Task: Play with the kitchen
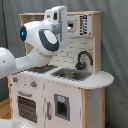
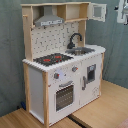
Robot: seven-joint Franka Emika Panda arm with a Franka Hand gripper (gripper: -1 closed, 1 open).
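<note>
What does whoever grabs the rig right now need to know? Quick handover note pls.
Gripper: at the first exterior view's top centre, in front of the microwave; only a white part of the arm shows at the second exterior view's upper right edge, and the arm's body fills the first exterior view's left, in front of the stovetop side.
Kitchen: upright on the wooden floor. Oven door shut, small door beside it shut, faucet over the sink, stovetop bare.
Done: nothing visibly altered on the kitchen.
Left: all of the play, e.g. knobs, doors, faucet.

White-and-wood kitchen (image 2: 65,65) stands upright, oven door shut.
</note>
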